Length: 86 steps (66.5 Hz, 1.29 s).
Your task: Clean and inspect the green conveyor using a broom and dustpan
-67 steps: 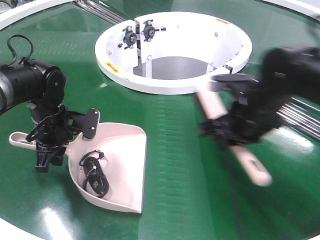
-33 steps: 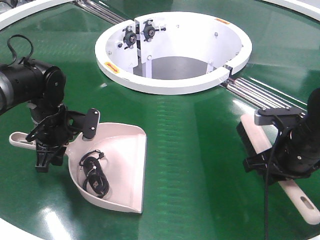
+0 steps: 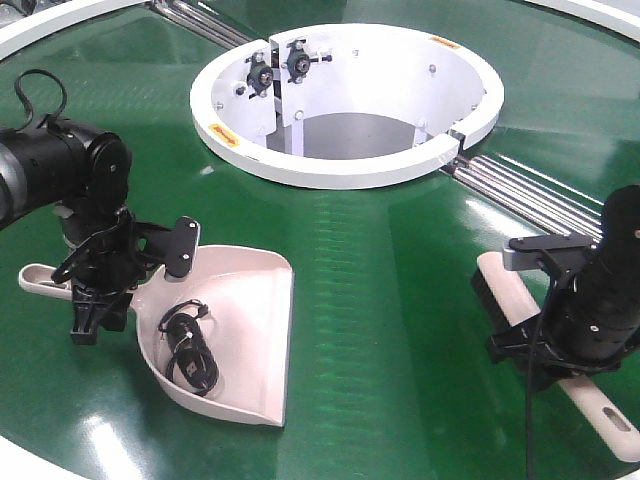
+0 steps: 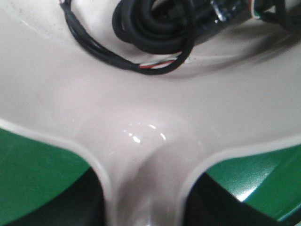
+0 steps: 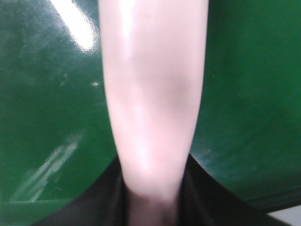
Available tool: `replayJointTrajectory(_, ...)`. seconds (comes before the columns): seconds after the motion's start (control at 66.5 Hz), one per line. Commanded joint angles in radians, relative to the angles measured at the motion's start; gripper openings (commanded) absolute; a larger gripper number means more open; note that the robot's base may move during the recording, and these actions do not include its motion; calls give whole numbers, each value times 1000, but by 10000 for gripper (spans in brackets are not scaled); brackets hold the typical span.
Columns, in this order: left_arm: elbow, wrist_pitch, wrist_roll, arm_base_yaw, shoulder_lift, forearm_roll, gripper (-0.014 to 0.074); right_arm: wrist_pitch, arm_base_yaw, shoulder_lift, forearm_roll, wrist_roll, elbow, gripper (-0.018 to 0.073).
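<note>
The dustpan lies on the green conveyor at front left, with a coiled black cable inside it. My left gripper is shut on the dustpan's handle. The left wrist view shows the handle neck between the dark fingers of my left gripper, with the cable beyond. My right gripper is shut on the broom, held low over the belt at front right, its slotted handle end toward the edge. In the right wrist view my right gripper grips the broom.
The white ring-shaped hub opening sits at centre back, with bearings on its inner wall. Steel rollers run from the hub toward the right, just behind my right arm. A white rim curves at top left.
My right arm swung from near the hub down to the front right, carrying the broom low to the belt. The left arm and dustpan have not moved.
</note>
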Motion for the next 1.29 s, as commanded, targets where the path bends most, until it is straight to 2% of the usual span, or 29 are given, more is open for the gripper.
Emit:
replayJointTrajectory(0.0,-26,3,-7,-9,-46,-6,-7,-11,-6,-10,0,-10,-24,1)
replayJointTrajectory(0.346,-26,-3,-7,-9,-47,-12,-7,-21,-9,44,10,-6,-24,62)
replayJointTrajectory(0.797,-26,-3,-8,-7,-47,-8,-7,-31,-9,44,10,-5,-24,288)
replayJointTrajectory(1.278,-26,51,-18,-6,-47,-15,21,-33,-9,44,10,-6,-24,306)
